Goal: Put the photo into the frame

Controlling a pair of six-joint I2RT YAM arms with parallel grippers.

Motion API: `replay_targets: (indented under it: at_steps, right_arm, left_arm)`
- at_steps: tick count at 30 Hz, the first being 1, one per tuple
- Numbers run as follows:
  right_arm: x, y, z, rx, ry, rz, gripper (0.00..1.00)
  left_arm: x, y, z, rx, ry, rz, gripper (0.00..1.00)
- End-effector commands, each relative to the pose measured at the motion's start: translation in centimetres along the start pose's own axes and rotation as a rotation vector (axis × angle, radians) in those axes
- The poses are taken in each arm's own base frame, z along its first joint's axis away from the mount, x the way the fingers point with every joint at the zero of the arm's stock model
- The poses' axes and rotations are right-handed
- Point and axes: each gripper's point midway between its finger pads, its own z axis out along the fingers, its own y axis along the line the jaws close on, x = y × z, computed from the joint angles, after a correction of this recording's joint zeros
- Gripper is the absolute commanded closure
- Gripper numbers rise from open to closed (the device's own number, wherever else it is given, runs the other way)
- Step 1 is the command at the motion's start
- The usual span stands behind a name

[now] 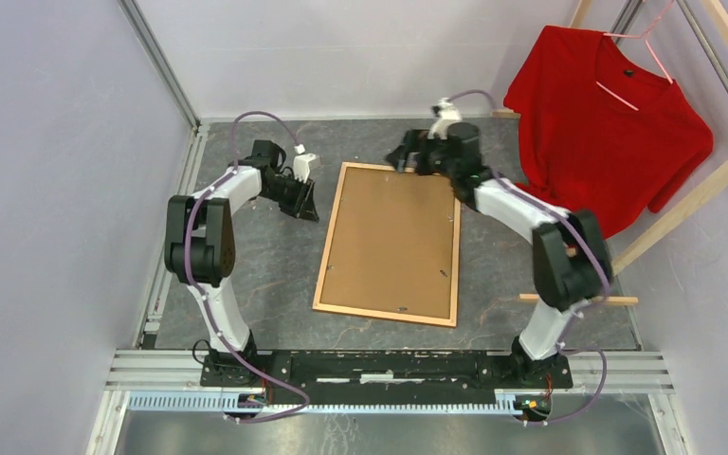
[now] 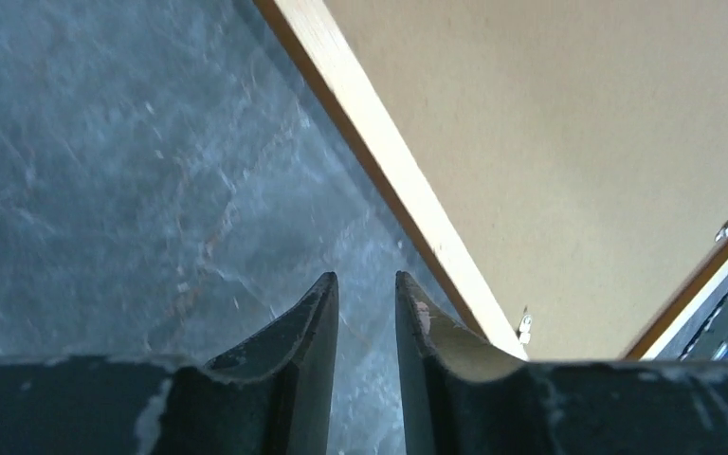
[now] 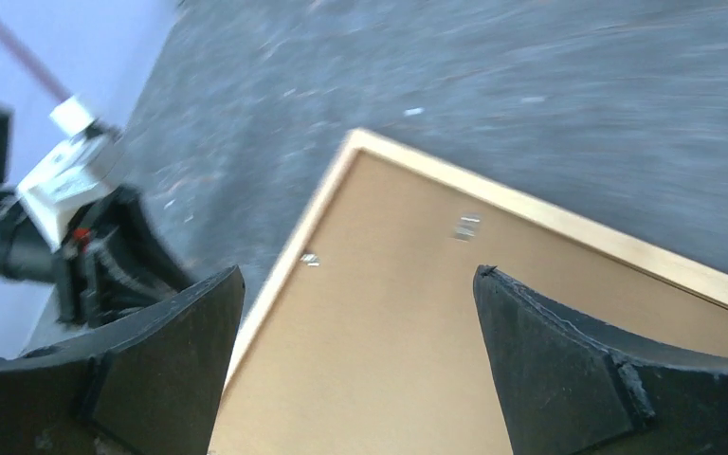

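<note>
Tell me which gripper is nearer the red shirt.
Right. The right gripper hovers over the far rail of the frame, left of the red shirt; the left gripper sits beyond its left rail.

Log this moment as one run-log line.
thin-railed orange-brown wooden frame: face down, plain brown cardboard backing board inside | left gripper: slightly open, empty, beside one long rail | right gripper: wide open, empty, over its far end | photo: unseen

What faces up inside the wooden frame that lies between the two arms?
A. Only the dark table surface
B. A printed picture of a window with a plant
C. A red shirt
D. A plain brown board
D: the frame lies flat, and a plain brown backing board fills the whole space inside its rails.
</note>
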Motion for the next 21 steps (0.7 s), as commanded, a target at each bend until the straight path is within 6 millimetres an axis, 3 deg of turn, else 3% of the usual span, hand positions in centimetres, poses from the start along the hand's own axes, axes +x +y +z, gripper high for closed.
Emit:
replay_targets:
  at_steps: [1, 5, 7, 9, 12, 16, 21]
  right_arm:
    - [0.1, -7.8, -7.2, 0.343, -0.064, 0.014, 0.02]
    - [3.5, -12.8, -11.9, 0.5, -0.048, 0.083, 0.02]
    - [5.0, -14.1, -12.6, 0.51, -0.038, 0.12, 0.02]
    - [6.0, -14.2, -12.0, 0.472, -0.002, 0.147, 0.02]
    - [6.7, -13.6, -10.1, 0.397, 0.036, 0.171, 0.02]
    - [6.3, -12.5, -6.7, 0.333, 0.052, 0.157, 0.02]
    - [5.8, -8.4, -0.2, 0.219, 0.125, 0.117, 0.02]
  left_arm:
    - [3.0, -1.0, -0.8, -0.044, 0.07, 0.106, 0.63]
    - [5.7, -1.4, -0.1, -0.087, 0.123, 0.153, 0.62]
    - [6.8, -1.9, 0.3, -0.096, 0.149, 0.175, 0.62]
    - [7.8, -2.2, 0.6, -0.106, 0.174, 0.194, 0.62]
    - [9.0, -3.1, 0.9, -0.102, 0.204, 0.226, 0.64]
    - [9.5, -4.7, 1.2, -0.077, 0.212, 0.266, 0.64]
    - [9.6, -7.7, 2.4, -0.019, 0.231, 0.334, 0.64]
